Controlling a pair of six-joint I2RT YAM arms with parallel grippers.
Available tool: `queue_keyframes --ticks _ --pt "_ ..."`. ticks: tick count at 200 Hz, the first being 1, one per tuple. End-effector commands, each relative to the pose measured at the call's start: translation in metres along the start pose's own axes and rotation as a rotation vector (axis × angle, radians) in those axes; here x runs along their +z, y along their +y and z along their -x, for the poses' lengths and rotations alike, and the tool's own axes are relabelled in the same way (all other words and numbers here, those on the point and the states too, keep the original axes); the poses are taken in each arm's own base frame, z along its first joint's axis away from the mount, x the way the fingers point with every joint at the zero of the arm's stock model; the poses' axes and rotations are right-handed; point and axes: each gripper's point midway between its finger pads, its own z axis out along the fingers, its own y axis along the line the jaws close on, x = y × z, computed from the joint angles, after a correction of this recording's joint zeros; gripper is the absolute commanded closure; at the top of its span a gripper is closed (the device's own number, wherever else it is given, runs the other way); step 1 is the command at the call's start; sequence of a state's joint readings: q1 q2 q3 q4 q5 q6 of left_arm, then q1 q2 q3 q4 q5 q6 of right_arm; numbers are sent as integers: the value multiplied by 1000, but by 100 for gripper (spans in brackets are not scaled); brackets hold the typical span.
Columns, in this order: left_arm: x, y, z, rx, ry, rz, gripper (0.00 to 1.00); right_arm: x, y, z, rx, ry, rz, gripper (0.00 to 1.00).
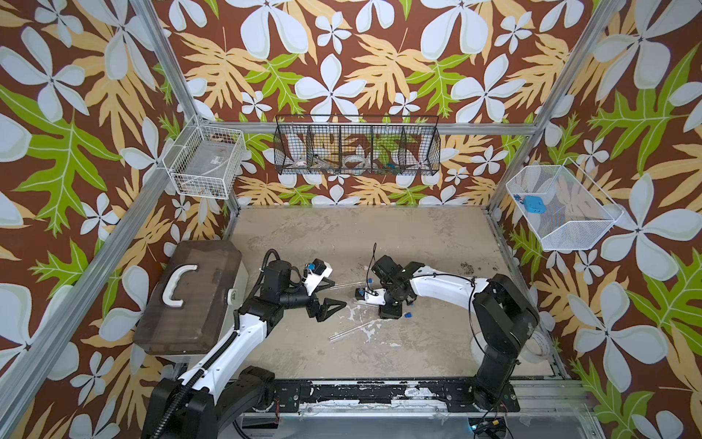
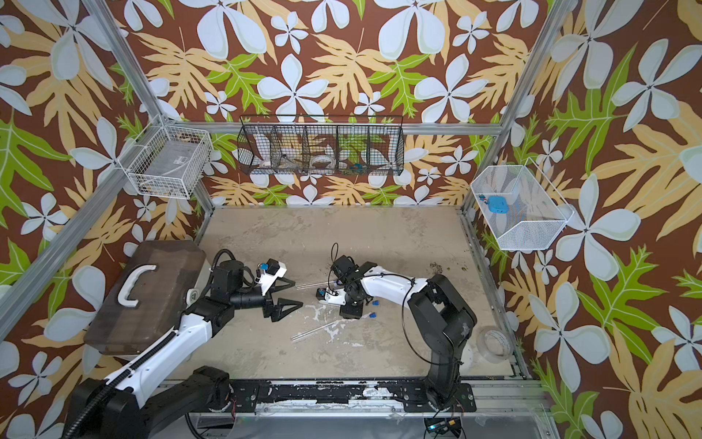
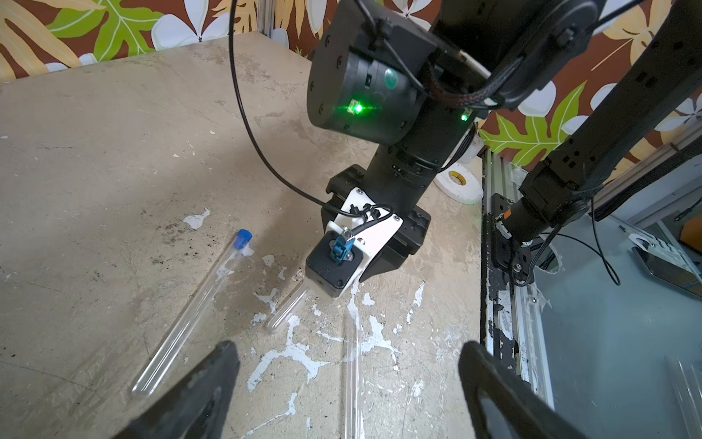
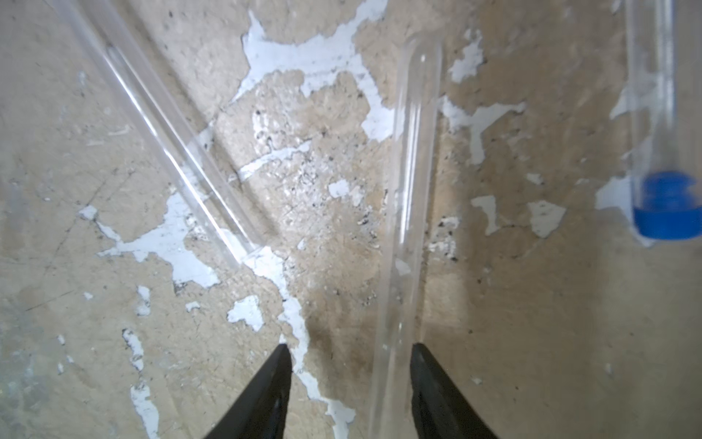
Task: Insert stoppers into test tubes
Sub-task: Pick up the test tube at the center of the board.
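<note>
Floral-papered enclosure; worn beige tabletop (image 1: 380,235), paint chipped white at centre. Laid flat on it:

- A stoppered tube (image 3: 190,315), already plugged by a blue stopper (image 3: 243,238).
- An open tube (image 4: 410,190), seen between the fingers of the right gripper (image 4: 351,347), whose jaws are parted wider than the tube.
- A third tube (image 4: 163,140), slantwise and apart.

The open tube lies hard by one finger; contact cannot be confirmed through the blur. Its long axis runs square across the closing line, so a straight close is judged sufficient to take it.

Two loose stoppers (image 2: 371,315) are noted just beside the right gripper. They lie much nearer to it than to the left gripper (image 1: 339,293), which is held wide open and empty.
</note>
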State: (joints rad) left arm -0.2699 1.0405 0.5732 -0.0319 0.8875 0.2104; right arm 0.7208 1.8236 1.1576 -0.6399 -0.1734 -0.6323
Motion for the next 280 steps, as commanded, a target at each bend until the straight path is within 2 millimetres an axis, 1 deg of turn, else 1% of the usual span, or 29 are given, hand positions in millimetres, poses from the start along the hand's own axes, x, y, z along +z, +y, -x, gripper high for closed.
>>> queue_keyframes --ticks 1,19,46,82,120,151,186,214,238,280 --pt "0 0 0 6 -2 2 7 6 -6 -12 21 53 -32 51" --pt "0 0 0 7 0 2 7 9 -8 -16 34 71 -35 55" --pt "0 1 -1 12 1 7 7 13 -7 -19 40 79 -28 61" --pt "-1 1 -1 14 2 13 7 14 -16 -23 41 99 -82 73" --pt "-1 1 -1 17 2 16 7 14 -18 -22 39 95 -93 78" --pt "-1 2 -2 23 5 21 7 11 -22 -19 40 86 -114 88" --pt "-2 2 -2 24 5 22 7 8 -24 -16 35 76 -123 90" --pt "-1 3 -5 30 10 24 6 -4 -22 -8 4 35 -115 91" --pt "1 5 -9 35 12 25 6 -22 -17 5 -53 -38 -110 92" --pt "9 0 -21 66 -8 -47 5 -54 -11 20 -150 -141 -148 94"
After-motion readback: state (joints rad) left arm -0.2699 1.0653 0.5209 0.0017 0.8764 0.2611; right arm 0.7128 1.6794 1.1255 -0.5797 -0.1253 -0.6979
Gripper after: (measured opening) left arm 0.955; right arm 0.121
